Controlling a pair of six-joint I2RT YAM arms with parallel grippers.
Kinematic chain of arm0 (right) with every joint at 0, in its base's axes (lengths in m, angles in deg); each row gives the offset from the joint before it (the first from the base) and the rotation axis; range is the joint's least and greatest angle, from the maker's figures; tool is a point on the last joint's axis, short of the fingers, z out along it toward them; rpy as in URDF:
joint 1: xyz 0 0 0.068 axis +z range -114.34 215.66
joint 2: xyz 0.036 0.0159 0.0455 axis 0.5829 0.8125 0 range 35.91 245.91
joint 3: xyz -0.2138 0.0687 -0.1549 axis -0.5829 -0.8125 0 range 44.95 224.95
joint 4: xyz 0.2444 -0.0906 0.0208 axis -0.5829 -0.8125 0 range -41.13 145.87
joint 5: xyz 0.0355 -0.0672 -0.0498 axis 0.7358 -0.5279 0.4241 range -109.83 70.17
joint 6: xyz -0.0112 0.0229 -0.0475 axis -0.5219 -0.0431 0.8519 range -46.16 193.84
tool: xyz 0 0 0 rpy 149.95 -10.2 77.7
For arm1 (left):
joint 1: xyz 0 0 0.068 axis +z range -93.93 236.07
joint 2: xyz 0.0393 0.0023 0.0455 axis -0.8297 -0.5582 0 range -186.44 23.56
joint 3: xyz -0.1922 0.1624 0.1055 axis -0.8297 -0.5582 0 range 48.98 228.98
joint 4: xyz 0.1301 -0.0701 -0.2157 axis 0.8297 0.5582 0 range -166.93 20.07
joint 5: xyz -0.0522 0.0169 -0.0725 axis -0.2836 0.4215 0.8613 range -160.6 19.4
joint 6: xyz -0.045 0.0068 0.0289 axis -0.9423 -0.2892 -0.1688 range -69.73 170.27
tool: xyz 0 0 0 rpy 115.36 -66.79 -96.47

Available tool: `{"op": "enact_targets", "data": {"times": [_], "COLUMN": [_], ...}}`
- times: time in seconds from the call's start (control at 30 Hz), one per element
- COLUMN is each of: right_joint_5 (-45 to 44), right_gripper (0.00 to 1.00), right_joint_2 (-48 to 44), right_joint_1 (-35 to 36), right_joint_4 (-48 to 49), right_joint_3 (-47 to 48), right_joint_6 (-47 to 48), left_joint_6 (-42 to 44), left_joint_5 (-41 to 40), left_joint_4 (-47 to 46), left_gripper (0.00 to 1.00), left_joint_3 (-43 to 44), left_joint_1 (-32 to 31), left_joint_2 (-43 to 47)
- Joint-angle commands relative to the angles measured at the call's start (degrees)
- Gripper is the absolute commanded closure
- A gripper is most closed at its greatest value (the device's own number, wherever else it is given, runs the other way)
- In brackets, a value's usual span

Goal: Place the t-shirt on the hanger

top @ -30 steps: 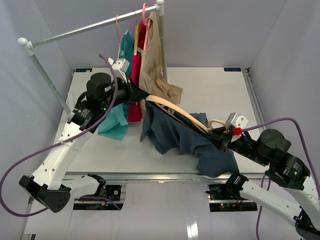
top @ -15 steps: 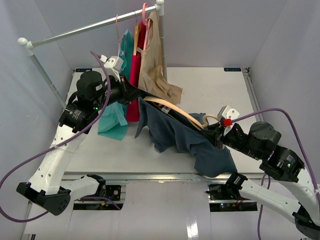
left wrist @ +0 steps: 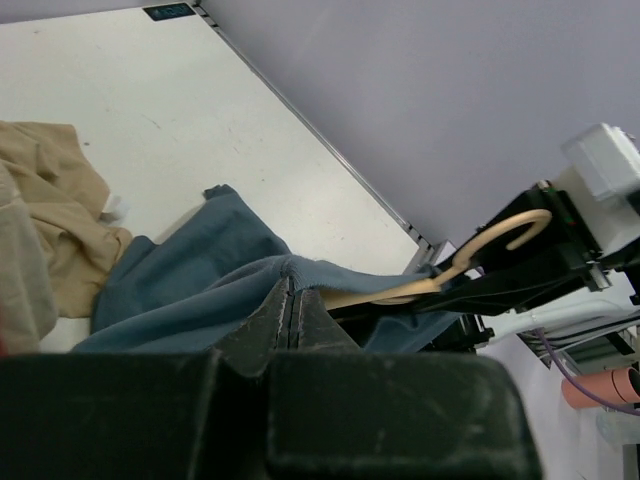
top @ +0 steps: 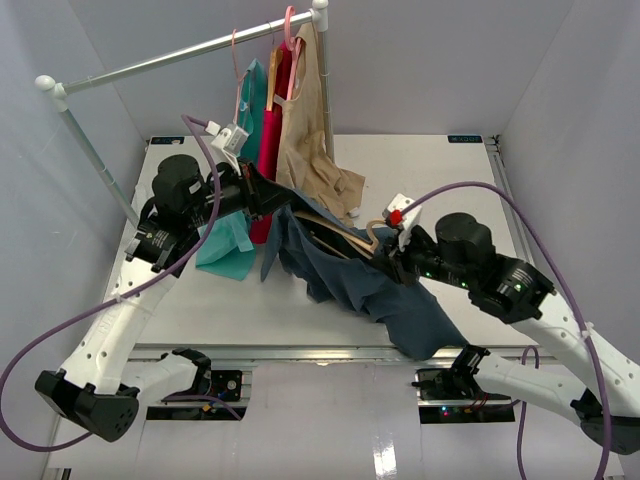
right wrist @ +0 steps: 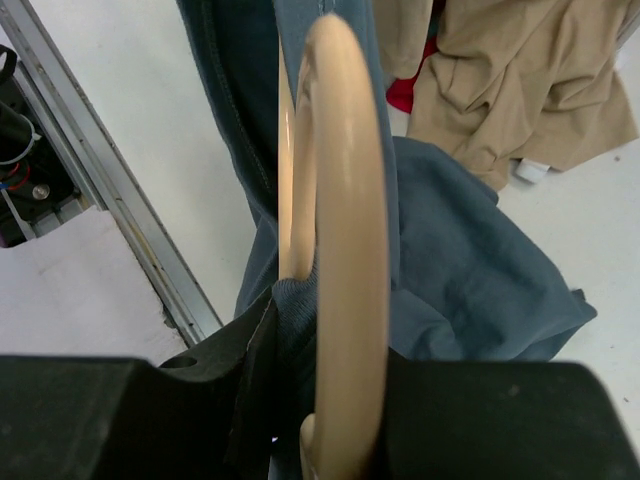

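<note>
**A:** What stands on the white tabletop?

**B:** A clothes rail crosses above its far left corner. A beige garment, a red one and a teal one hang from it, and their hems reach the surface.

**A:** Where is the t-shirt?

**B:** The dark blue t-shirt is near the middle, toward the near edge. Its lower part lies on the tabletop and its upper part is lifted between the two arms.

**A:** And the hanger?

**B:** The wooden hanger is tilted, with shirt cloth draped around it. Its hook pokes out on the right arm's side.

**A:** The grippers?

**B:** The left gripper is clenched on a fold of the t-shirt, raised just in front of the hanging clothes. The right gripper grasps the hanger, with some shirt cloth bunched against its fingers.
</note>
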Motion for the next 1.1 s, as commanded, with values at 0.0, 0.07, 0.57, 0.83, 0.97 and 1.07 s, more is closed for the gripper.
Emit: {"op": "enact_targets", "data": {"times": [0.0,0.07,0.57,0.83,0.97,1.07], "right_joint_5": [1.4,2.3,0.3,3.8,7.4,8.5], "right_gripper": [0.92,0.92,0.92,0.92,0.92,0.92], "right_joint_2": [4.9,6.6,-4.2,-10.3,-11.0,-10.8], "right_joint_1": [-0.3,-0.4,-0.4,-0.4,-0.3,-0.4], "right_joint_4": [6.4,7.7,15.0,10.1,6.4,5.4], "right_joint_3": [4.1,4.9,-5.0,-6.6,-5.3,-4.5], "right_joint_6": [-2.4,-2.4,-3.1,-1.3,0.3,0.6], "left_joint_6": [-2.0,-0.9,15.1,32.8,39.4,42.8], "left_joint_5": [3.2,0.9,-5.8,-15.0,-15.9,-12.2], "left_joint_4": [-7.8,-7.8,5.7,19.6,22.1,23.5], "left_gripper": [1.0,1.0,0.29,0.21,0.23,0.25], "left_joint_3": [-2.4,-2.7,1.3,7.6,7.5,7.6], "left_joint_1": [-4.0,-6.4,-14.6,-14.6,-14.6,-14.6], "left_joint_2": [0.3,-1.0,0.2,3.4,4.8,4.9]}}
